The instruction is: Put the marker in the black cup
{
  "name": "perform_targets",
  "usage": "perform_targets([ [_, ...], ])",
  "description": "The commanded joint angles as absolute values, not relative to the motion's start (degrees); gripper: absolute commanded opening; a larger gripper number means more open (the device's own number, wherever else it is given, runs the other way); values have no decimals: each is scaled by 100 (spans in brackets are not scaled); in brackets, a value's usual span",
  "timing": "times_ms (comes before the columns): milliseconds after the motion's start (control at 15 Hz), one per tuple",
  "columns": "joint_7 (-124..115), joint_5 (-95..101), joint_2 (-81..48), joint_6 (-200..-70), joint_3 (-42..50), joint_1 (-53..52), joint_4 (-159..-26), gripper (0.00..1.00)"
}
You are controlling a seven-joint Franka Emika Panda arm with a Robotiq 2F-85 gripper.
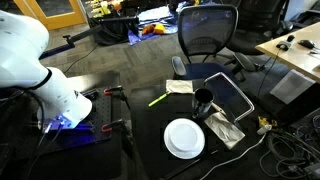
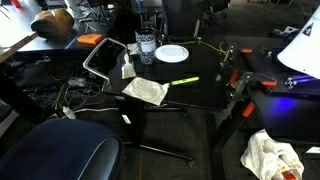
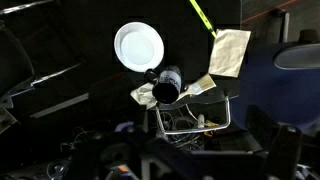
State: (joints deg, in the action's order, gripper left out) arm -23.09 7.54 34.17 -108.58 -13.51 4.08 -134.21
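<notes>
Spotted the yellow-green marker (image 1: pixel 157 99) lying flat on the black table (image 1: pixel 148 132), just beside a crumpled napkin (image 1: pixel 180 87), apart from the black cup (image 1: pixel 203 100). Cup upright near a round white plate (image 1: pixel 184 138). Can't tell gripper (image 3: pixel 185 152) open or closed, just dark blur in wrist view

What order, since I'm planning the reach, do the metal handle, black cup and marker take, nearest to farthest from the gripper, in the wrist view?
From the gripper, blurred at the bottom edge:
1. metal handle, just above it.
2. black cup, mid-frame, past the handle.
3. marker, at the top edge.
</notes>
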Motion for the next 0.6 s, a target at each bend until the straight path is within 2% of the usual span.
perform_targets([
  [0,-2362,817,3397,-10841,-1257,287,-13409,100],
  [533,-2176,787,3402,-11030,-1171,213,-13623,100],
])
